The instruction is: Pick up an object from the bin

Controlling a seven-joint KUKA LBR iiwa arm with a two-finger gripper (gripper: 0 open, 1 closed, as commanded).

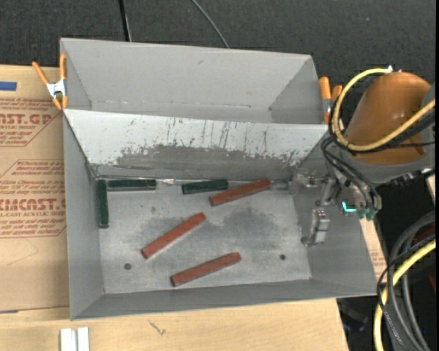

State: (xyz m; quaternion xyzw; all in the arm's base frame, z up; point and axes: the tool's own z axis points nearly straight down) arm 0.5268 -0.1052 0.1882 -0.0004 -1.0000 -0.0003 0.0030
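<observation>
Orange wrist cover rides high over the grey bin's right side; nothing is picked yet.
Dark green bars lie loose at the left and back, red-brown bars across the middle. The gripper hangs low at right, near the rearmost red-brown bar but apart from it; open or clenched, one cannot tell.

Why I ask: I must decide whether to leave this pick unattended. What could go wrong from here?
1. The gripper sits close to the bin's right wall, with no stick under it. A grasp here would likely come up empty or scrape the wall.
2. The nearest red-brown stick lies along the back wall, almost end to end with a dark green stick. A grasp there might hit the wall or nudge both.
</observation>
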